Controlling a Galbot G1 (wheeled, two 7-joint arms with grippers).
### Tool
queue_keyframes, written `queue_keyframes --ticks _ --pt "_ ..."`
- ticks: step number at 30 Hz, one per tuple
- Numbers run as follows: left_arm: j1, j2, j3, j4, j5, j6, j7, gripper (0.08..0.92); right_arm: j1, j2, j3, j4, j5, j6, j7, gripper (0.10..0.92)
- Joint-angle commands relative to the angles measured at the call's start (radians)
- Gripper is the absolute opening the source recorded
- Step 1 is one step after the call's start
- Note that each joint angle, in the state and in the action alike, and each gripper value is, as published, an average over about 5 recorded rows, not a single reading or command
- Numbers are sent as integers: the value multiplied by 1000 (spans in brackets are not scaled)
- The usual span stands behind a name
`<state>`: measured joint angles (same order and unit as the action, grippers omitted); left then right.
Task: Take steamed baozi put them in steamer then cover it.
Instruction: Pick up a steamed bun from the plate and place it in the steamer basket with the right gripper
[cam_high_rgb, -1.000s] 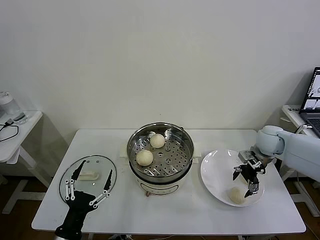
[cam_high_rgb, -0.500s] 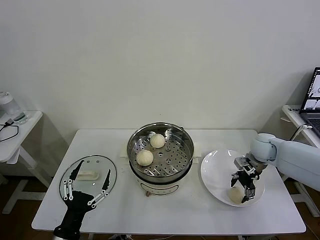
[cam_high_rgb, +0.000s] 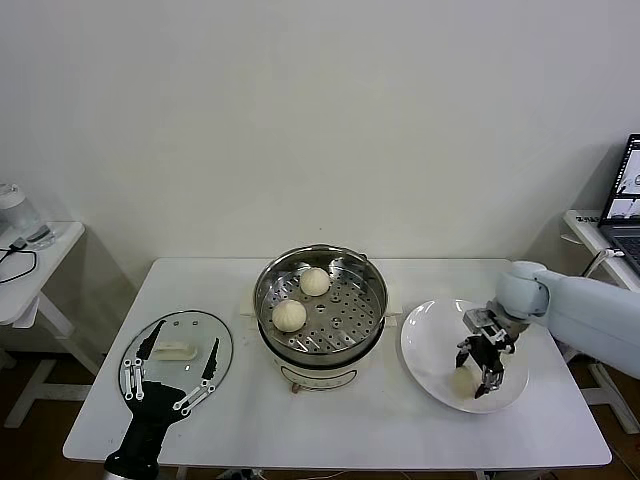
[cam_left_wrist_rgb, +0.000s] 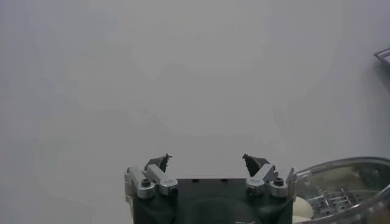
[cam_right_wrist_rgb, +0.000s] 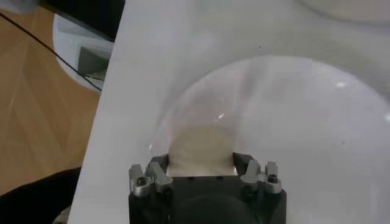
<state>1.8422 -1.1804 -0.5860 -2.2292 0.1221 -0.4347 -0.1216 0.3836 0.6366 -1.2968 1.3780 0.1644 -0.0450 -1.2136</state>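
Our right tool (cam_high_rgb: 472, 376) straddles the baozi (cam_high_rgb: 460, 381) on the plate (cam_high_rgb: 425, 345), fingers now clamped on it, ready for pickup. Two buns sit in the steamer (cam_high_rgb: 321, 305). The left tool (cam_high_rgb: 172, 374), released, waits over the cover (cam_high_rgb: 176, 352) on the tabletop (cam_high_rgb: 330, 420).

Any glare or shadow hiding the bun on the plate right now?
Head view: the right gripper partly covers the baozi on the white plate, no glare. Right wrist view: the baozi shows clearly between the fingers, with only faint highlights on the plate.
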Motion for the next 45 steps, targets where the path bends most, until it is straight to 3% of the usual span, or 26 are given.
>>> queue_keyframes --ticks 1,10,19,32,45 --pt "-1 3 2 -3 -1 -1 0 823 311 66 -68 45 27 94 -21 721" --pt "-1 7 10 -11 -1 -4 -1 823 508 303 -78 85 -5 332 -8 713" --pt "1 11 8 -13 -6 -9 -5 823 425 441 -48 142 -113 501 72 713" --pt "1 22 9 -20 -19 -6 -7 823 218 474 -4 182 -415 769 154 711" --pt "4 24 -2 -23 -25 -2 -8 823 115 477 23 156 -519 817 176 712"
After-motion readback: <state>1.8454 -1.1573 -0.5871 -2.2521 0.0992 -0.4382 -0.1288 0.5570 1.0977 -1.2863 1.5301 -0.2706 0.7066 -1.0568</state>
